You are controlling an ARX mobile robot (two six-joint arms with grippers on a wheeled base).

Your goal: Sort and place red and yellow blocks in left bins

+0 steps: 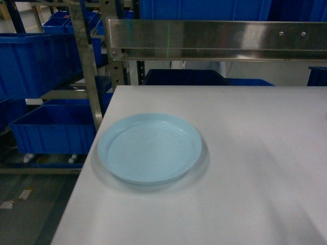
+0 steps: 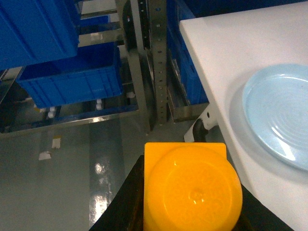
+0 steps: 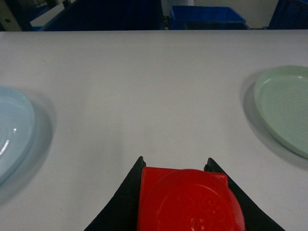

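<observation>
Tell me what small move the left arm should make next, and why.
Probably swing further left toward the blue crate on the rack. The left gripper grips the yellow block over the floor, already off the white table, short of any crate.

The orange-yellow block (image 2: 191, 187) is glossy, square-based with a broad round stud facing the left wrist camera, and sits at six o'clock in that view, over the grey floor just off the table's edge. The red block (image 3: 187, 199) is glossy with a round stud too, at six o'clock in the right wrist view, above the white table. Deep blue ribbed bins (image 1: 53, 127) stand on shelving at nine o'clock in the head view.
</observation>
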